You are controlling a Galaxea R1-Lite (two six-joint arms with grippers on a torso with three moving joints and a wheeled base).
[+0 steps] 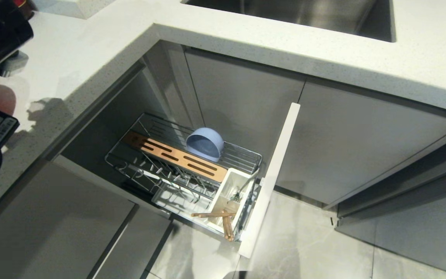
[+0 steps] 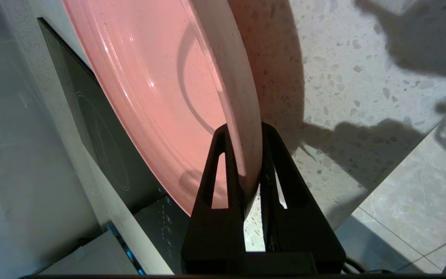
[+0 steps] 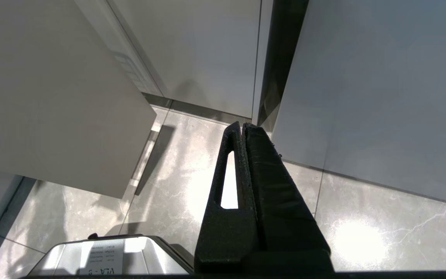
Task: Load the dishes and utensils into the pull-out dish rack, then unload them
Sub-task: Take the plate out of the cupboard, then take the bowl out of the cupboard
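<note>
Plate (image 2: 161,97) pinched by its rim between the fingers of the left gripper (image 2: 246,131) — pink, held on edge above the speckled counter (image 2: 343,77), well away from the rack (image 1: 176,170). Bowl (image 1: 204,144) on the rack's far side; chopsticks (image 1: 223,221) and spoon (image 1: 242,188) in its white cutlery box (image 1: 230,193). Right gripper (image 3: 243,126) pressed together, empty — held well above the floor (image 3: 362,224).
</note>
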